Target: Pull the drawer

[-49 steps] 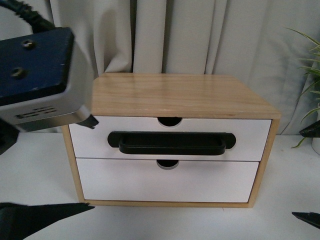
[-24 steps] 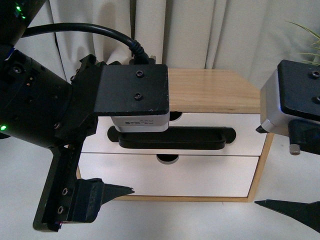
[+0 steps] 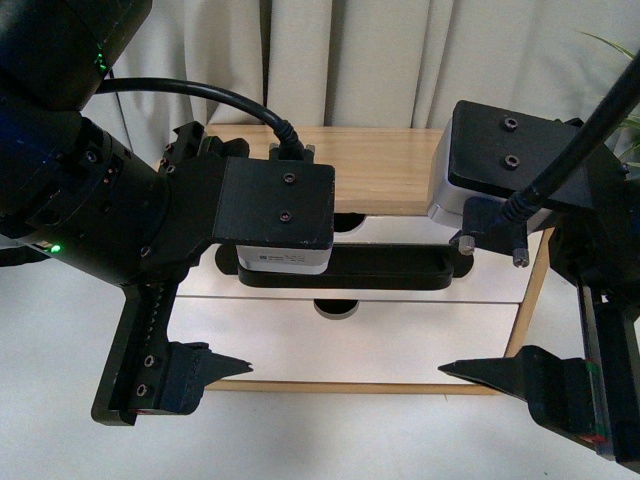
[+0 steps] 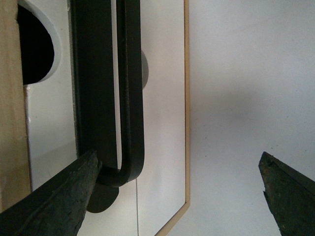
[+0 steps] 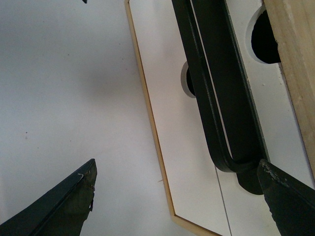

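Note:
The drawer (image 3: 395,229) is the upper one in a light-wood cabinet (image 3: 385,170), white-fronted with a long black bar handle (image 3: 390,268). My left gripper (image 3: 235,315) stands open in front of the handle's left end. In the left wrist view one fingertip (image 4: 91,164) lies right at the bend of the handle (image 4: 130,98), the other over the table. My right gripper (image 3: 455,315) is open at the handle's right end. Its one fingertip (image 5: 268,177) sits beside the bend of the handle (image 5: 211,98). Neither gripper holds anything. The arms hide much of the drawer front.
A plain white drawer (image 3: 400,340) with a half-round notch (image 3: 335,308) lies below. The cabinet stands on a white table (image 3: 350,440). Cream curtains (image 3: 350,60) hang behind it. A green plant (image 3: 625,60) shows at the far right.
Both arms have swung in front of the cabinet. The right one came in from the right edge, and the left one settled at the handle's left end. The drawer looks unmoved.

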